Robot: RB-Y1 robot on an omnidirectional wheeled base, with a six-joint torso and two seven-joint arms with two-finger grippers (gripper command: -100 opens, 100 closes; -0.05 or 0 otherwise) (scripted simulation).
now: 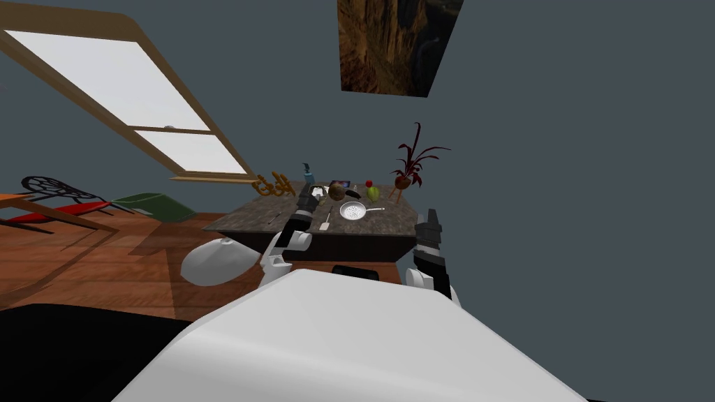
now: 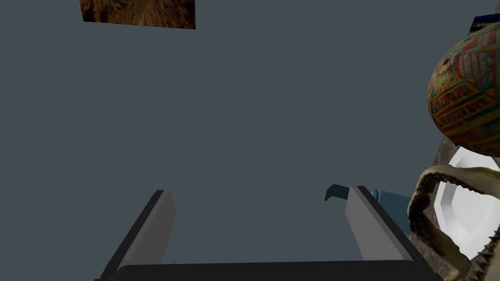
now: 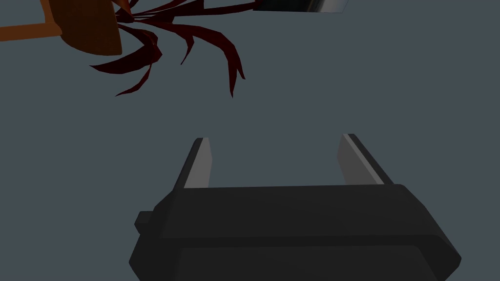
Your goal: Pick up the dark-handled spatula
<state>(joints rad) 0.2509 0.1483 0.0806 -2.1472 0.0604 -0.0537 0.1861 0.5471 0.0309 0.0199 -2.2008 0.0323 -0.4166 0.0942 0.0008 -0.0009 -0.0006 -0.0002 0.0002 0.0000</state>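
Our left end effector (image 2: 261,190): over desk (image 1: 244,218), fingers apart, empty, aimed at wall, patterned egg (image 2: 464,88) beside it. Dark-handled spatula (image 1: 325,222): flat on desk, just right of our left wrist, nearer us than fingertips. Long axis roughly front-to-back, pale blade toward us. We judge left arm nearer. Our right end effector (image 3: 275,137): fingers apart, off desk's right edge. Spatula handle thin, hard to make out.

Slate-grey wall (image 1: 558,174), dark mottled stone-look tabletop (image 1: 244,220), egg-shaped ornament (image 2: 464,88) banded in red, yellow, green and blue, dark red spiky plant (image 3: 161,44) in an orange-brown pot (image 3: 88,24), white perforated strainer (image 1: 352,211), teal bottle (image 1: 308,172), left gripper (image 2: 260,190) with light grey, dark-edged fingers (image 2: 161,219)
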